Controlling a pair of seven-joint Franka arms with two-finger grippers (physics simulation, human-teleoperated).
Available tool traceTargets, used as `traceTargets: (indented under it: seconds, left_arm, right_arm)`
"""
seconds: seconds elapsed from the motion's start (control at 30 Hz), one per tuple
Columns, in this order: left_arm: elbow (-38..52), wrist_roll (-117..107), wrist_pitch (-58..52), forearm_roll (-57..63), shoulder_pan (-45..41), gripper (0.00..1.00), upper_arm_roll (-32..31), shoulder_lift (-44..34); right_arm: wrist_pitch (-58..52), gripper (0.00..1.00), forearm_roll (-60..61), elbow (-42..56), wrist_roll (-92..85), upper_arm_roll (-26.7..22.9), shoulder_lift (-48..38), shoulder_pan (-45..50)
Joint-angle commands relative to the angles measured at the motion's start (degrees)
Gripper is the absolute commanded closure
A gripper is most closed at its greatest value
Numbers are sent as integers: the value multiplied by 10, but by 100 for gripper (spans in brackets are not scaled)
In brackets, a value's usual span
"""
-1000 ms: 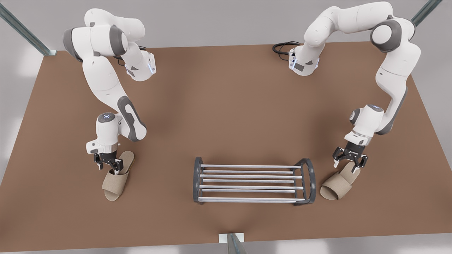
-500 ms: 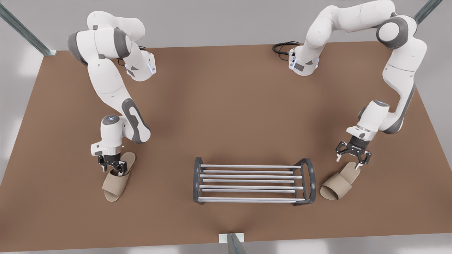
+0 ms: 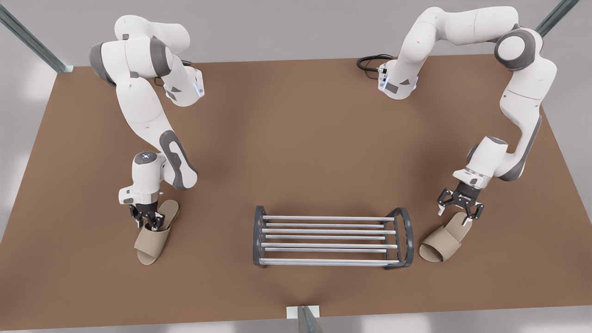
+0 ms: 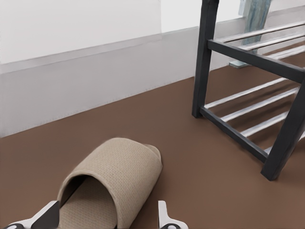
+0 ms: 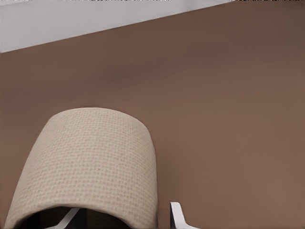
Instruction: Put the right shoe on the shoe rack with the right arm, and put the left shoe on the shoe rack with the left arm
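Two beige slide slippers lie on the brown table on either side of the shoe rack [image 3: 323, 218]. The left shoe [image 3: 439, 245] is at the front view's right, its toe towards the rack's dark end frame [image 4: 248, 55]. My left gripper [image 3: 456, 215] hangs open just above its heel; in the left wrist view the left gripper [image 4: 106, 219] frames the left shoe [image 4: 114, 176]. The right shoe [image 3: 150, 243] lies at the front view's left. My right gripper [image 3: 150, 225] is down at its strap, open. In the right wrist view the right gripper [image 5: 121, 217] has one finger inside the right shoe [image 5: 90, 162] and one outside.
A black cable [image 3: 370, 62] loops at the table's back near one arm's base. A metal post [image 3: 305, 319] stands at the table's front edge, just ahead of the rack. Bare brown table [image 3: 296, 138] stretches behind the rack between the arms.
My right gripper has sunk lower onto the right shoe's strap. My left gripper has shifted slightly over the left shoe's heel. The right shoe has been nudged slightly; the left shoe has not moved.
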Motion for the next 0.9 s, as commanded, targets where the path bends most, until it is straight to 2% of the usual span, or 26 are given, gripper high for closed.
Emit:
traceTargets:
  seconds: [0.0,0.07,0.13,0.2,0.23,0.3,0.5,0.6,0.67,0.7,0.87]
  left_arm:
    - [3,-88,-13,-40,-7,0,-12,-2]
    - [-8,102,-53,-144,3,0,-37,-3]
    - [-41,241,-78,-257,33,0,-71,-1]
    - [-41,396,-212,-441,83,0,-160,6]
    - [-42,402,-249,-456,106,0,-186,17]
    - [-40,404,-318,-453,135,0,-218,24]
    - [-40,485,-321,-448,146,0,-228,35]
    - [-37,554,-314,-411,143,0,-228,54]
    - [-35,554,-292,-361,143,0,-228,65]
    - [-35,554,-287,-352,141,0,-228,69]
    - [-38,554,-223,-330,117,0,-198,91]
  right_arm:
    - [0,28,4,2,6,0,0,-1]
    - [0,38,5,5,16,0,0,-1]
    - [0,43,7,5,16,0,0,-1]
    - [0,50,8,5,16,0,0,-2]
    - [0,55,8,5,16,0,0,-2]
    - [0,59,8,5,16,0,0,-2]
    - [-1,65,8,11,76,1,-6,-1]
    - [-1,66,8,16,89,3,-11,-6]
    - [-2,71,8,16,101,3,-16,-7]
    - [-3,79,8,16,102,4,-20,-8]
    - [-6,79,8,15,118,4,-32,-9]
